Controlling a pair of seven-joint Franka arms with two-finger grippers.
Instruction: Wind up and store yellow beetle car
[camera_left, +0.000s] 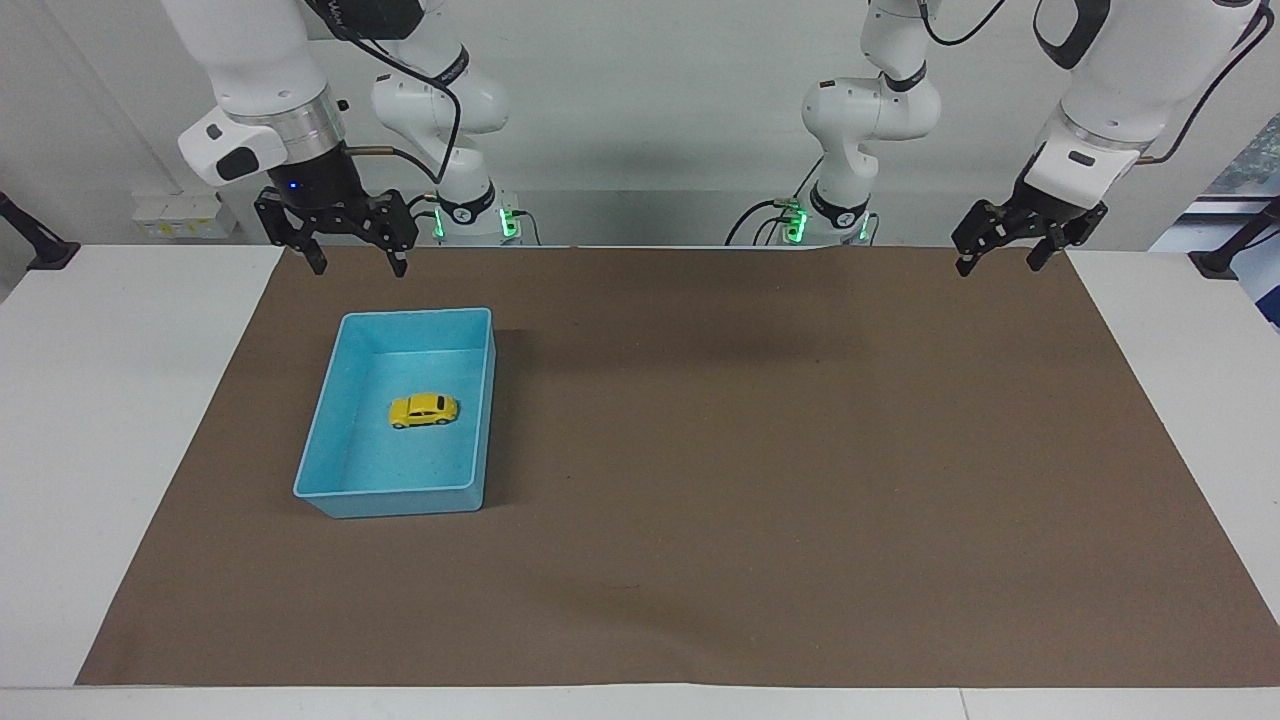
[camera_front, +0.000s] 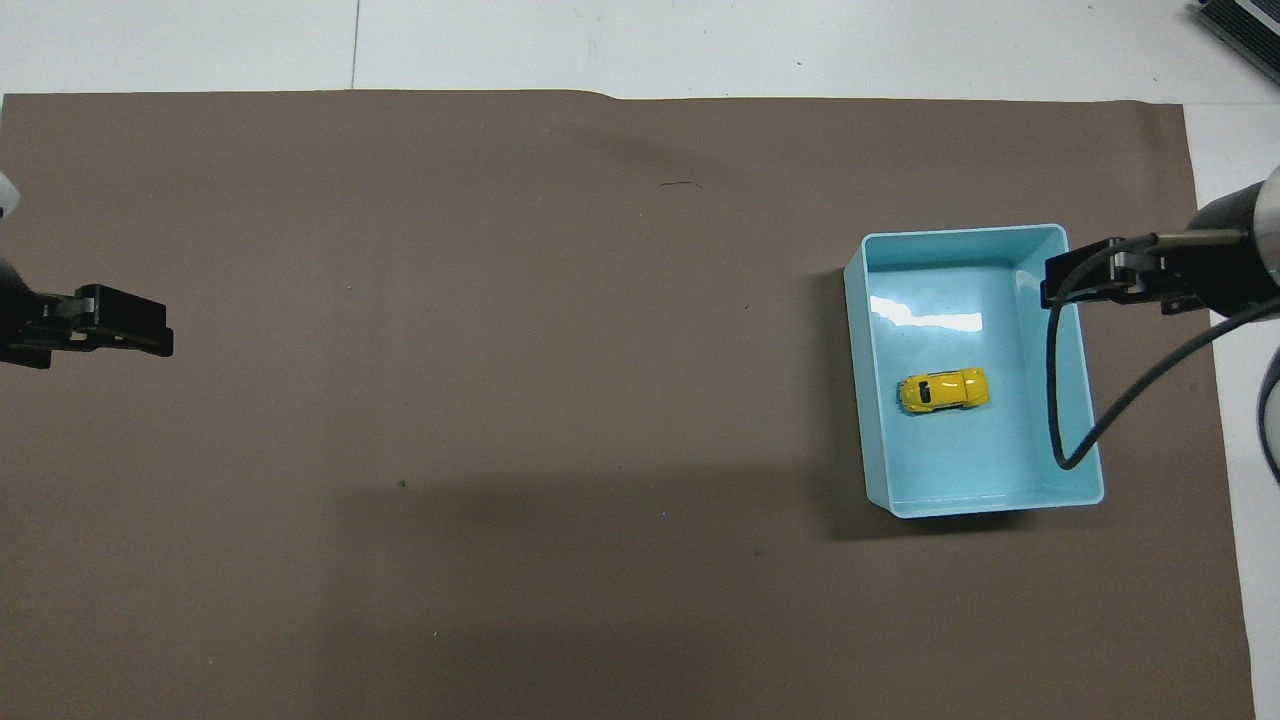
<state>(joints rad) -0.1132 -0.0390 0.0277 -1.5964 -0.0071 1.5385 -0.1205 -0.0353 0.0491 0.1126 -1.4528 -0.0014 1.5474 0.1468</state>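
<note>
**Car lies in the tray, both grippers clear**

The yellow beetle car (camera_left: 424, 410) sits on its wheels on the floor of the light blue tray (camera_left: 322, 428), about midway along it and touching no wall. Judged from that, the storing step looks done; whether the car has been wound cannot be told from how it lies. Nothing holds it now.

The right gripper (camera_left: 350, 262) hangs high in the air above the tray, its jaws spread wide and empty. The left gripper (camera_left: 993, 262) waits well apart from the tray, high over the left arm's side of the mat, jaws likewise spread and holding nothing.

If the task is finished, the next move calls only for the right arm to clear the tray without its dangling cable (camera_front: 1060, 400) catching the rim. If winding is outstanding, the gripper must come down inside the tray walls and pinch a very small, rounded body.

The tray rests on a brown mat (camera_left: 760, 470) covering a white table (camera_left: 120, 420); a pale wall (camera_left: 650, 120) rises past the arm bases.
</note>
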